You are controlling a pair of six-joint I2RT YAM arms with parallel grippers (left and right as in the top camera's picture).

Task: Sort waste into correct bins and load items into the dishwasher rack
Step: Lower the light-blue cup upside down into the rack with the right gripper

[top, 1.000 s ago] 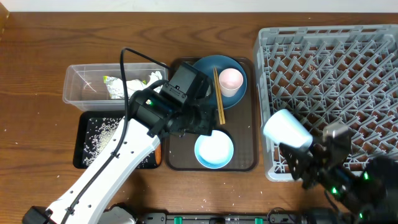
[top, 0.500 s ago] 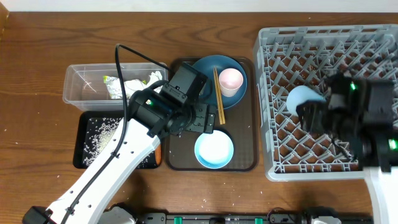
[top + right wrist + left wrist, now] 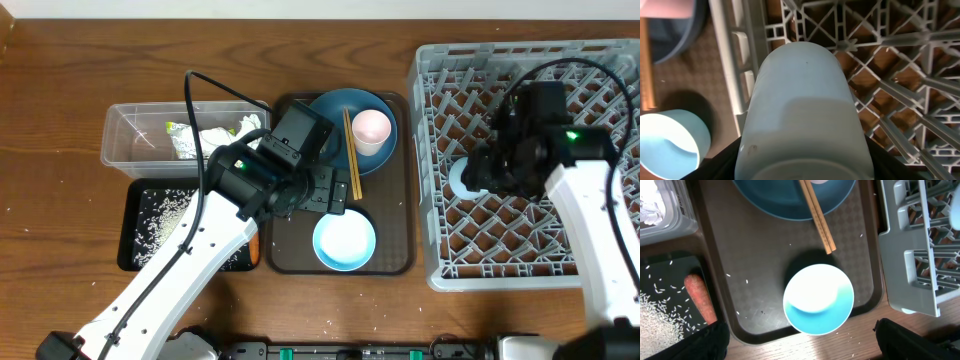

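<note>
Currently light blue cup in right gripper, over rack

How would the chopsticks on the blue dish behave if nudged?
The chopsticks look thin, stiff and light: probably easy to lift, awkward to pinch as a pair. Lying across the dark blue dish onto the brown tray, they may slide or roll apart.

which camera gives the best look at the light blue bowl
The left wrist view: the light blue bowl sits whole and close on the brown tray, nothing covering it. Overhead shows it whole too, but smaller. The right wrist view catches only part of it, at its lower left edge.
</note>
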